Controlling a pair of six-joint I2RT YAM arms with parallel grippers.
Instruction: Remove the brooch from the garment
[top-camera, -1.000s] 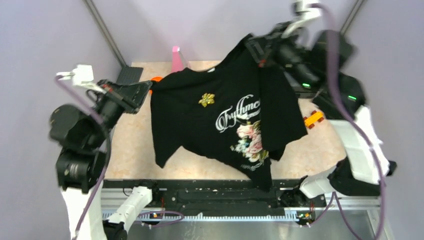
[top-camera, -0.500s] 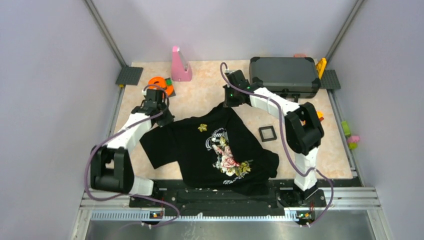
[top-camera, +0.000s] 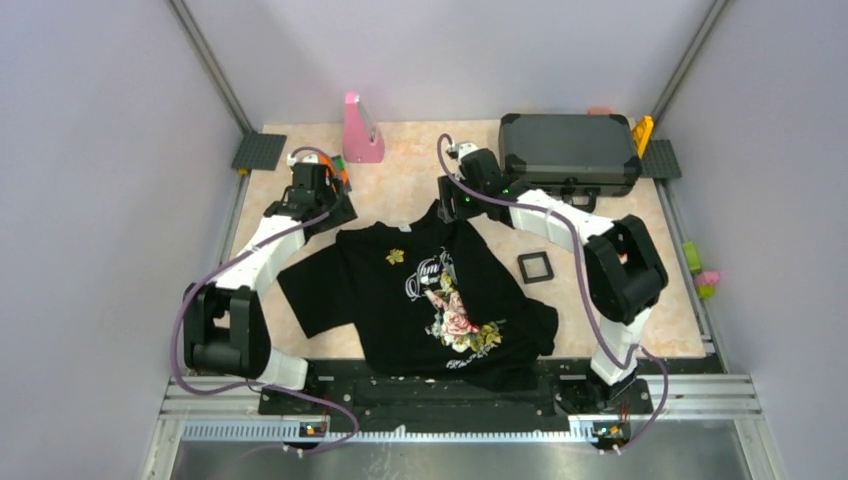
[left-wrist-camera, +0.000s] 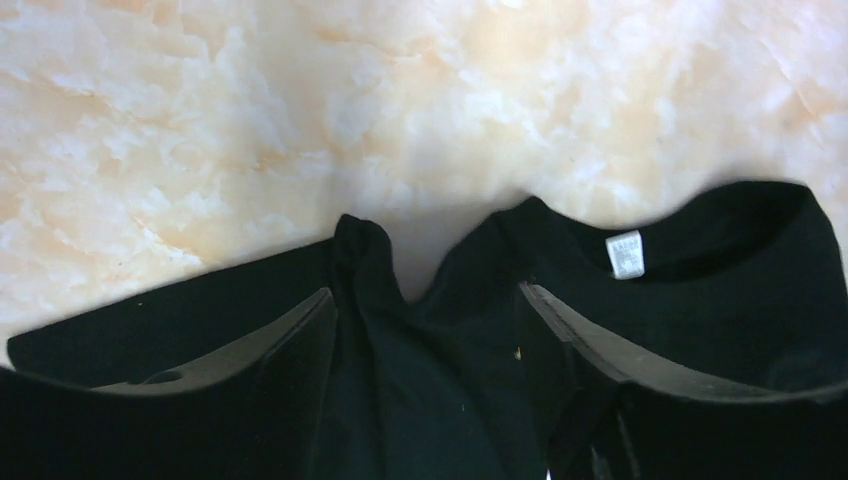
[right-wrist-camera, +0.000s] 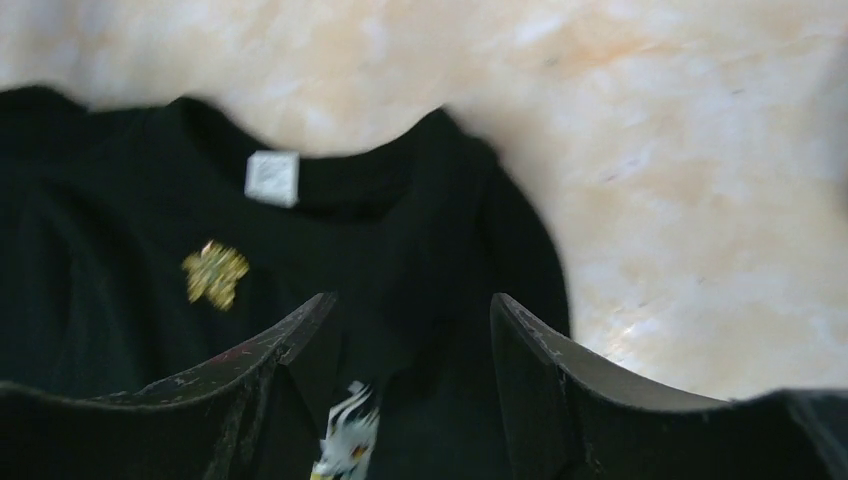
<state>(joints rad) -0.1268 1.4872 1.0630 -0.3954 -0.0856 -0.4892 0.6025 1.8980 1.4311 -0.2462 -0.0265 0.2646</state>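
The left jaws stand apart over the garment's (top-camera: 420, 300) left shoulder, a raised fold of black cloth between the fingers (left-wrist-camera: 250, 345) and nothing clamped. The right jaws are likewise spread, empty, above the collar's right side.

The right wrist view alone shows the brooch (right-wrist-camera: 214, 272) close up: a gold flower pinned to the garment's chest, just below the white neck label (right-wrist-camera: 272, 177) and to the left of the jaws. The left wrist view shows the label and the collar curve. The top view gives the whole layout: the garment lies flat and face up on the counter (top-camera: 400, 190), its hem reaching the near edge.

Bare counter lies beyond the collar, up to the dark hard case (top-camera: 570, 148) and the pink wedge (top-camera: 360, 130). A small black square frame (top-camera: 535, 267) sits just right of the garment.
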